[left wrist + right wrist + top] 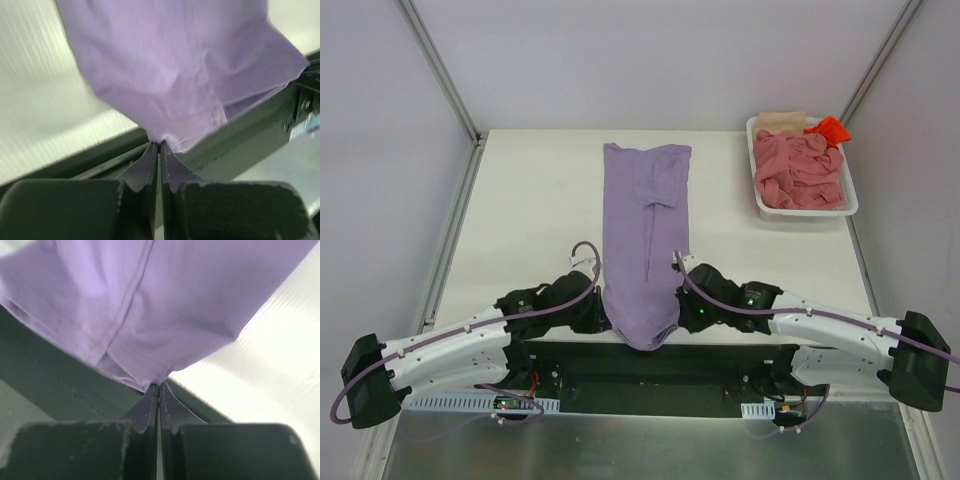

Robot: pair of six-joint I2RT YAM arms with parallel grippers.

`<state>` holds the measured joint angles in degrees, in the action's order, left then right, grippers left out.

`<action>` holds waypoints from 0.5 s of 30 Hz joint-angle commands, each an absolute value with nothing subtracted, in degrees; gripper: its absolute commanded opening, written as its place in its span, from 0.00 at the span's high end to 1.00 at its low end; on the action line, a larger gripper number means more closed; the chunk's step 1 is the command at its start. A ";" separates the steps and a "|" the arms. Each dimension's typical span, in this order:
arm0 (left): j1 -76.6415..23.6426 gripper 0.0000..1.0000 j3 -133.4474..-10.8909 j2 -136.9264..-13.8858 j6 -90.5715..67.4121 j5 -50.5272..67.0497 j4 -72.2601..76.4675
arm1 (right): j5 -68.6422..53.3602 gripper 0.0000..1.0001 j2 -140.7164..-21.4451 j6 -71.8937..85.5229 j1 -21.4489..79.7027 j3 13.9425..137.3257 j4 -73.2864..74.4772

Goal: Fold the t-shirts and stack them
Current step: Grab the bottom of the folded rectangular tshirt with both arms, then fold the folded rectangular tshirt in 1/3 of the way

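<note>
The lavender-purple t-shirt point(645, 235) lies as a long narrow strip down the middle of the table, its near end hanging over the front edge. My left gripper point(603, 312) is shut on the shirt's near left corner point(160, 137). My right gripper point(682, 312) is shut on its near right corner point(157, 382). The salmon-pink t-shirt point(798, 172), a beige one point(778, 121) and an orange-red one point(828, 129) lie crumpled in the white basket point(852, 205) at the back right.
The table's front edge and the dark rail of the arm mount point(650, 365) lie just under the shirt's hanging end. Grey enclosure walls and frame posts point(440, 70) stand on both sides of the table point(520, 200).
</note>
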<state>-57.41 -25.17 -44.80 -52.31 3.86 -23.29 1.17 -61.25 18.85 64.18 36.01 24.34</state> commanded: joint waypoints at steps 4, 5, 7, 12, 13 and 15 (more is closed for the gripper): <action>-50.03 1.00 -37.08 -54.82 -42.02 -12.66 -14.43 | 14.84 1.00 -67.67 8.45 56.52 47.54 19.44; -47.66 1.00 -38.31 -57.02 -40.62 -10.92 -13.28 | 14.77 1.00 -68.89 7.31 55.03 49.03 17.42; -43.70 1.00 -41.90 -61.15 -38.16 -8.97 -12.04 | 13.81 1.00 -71.35 5.11 51.87 50.70 13.38; -38.33 1.00 -50.35 -70.47 -34.01 -12.82 -11.25 | 13.80 1.00 -79.35 2.03 45.45 56.68 8.27; -37.36 1.00 -51.84 -72.05 -33.58 -13.18 -10.64 | 13.89 1.00 -80.93 1.15 44.48 57.82 7.65; -35.69 1.00 -53.95 -75.48 -32.44 -13.10 -8.71 | 13.89 1.00 -83.92 0.44 42.90 60.63 6.42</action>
<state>-38.39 -48.75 -71.11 -37.34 -9.87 -13.08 12.01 -79.61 4.54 45.52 54.76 12.43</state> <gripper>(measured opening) 0.006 0.007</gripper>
